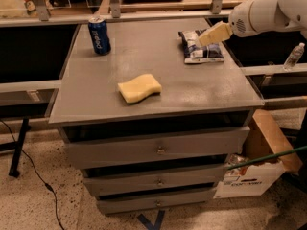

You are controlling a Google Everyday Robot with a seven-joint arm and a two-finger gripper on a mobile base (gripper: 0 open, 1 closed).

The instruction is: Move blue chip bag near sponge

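Note:
The blue chip bag [203,51] lies flat at the back right of the grey cabinet top [158,66], dark navy with white panels. The pale yellow sponge [139,87] lies near the middle front of the top, well apart from the bag. My gripper [204,38] comes in from the right on a white arm. Its tan fingers [214,33] point down-left over the bag's upper part, hiding a bit of it. It does not touch the bag.
An upright blue soda can [99,35] stands at the back left. The cabinet has drawers [158,150] below. A cardboard box [256,169] sits on the floor at right. A water bottle [293,56] stands at far right. A rail [144,14] runs behind.

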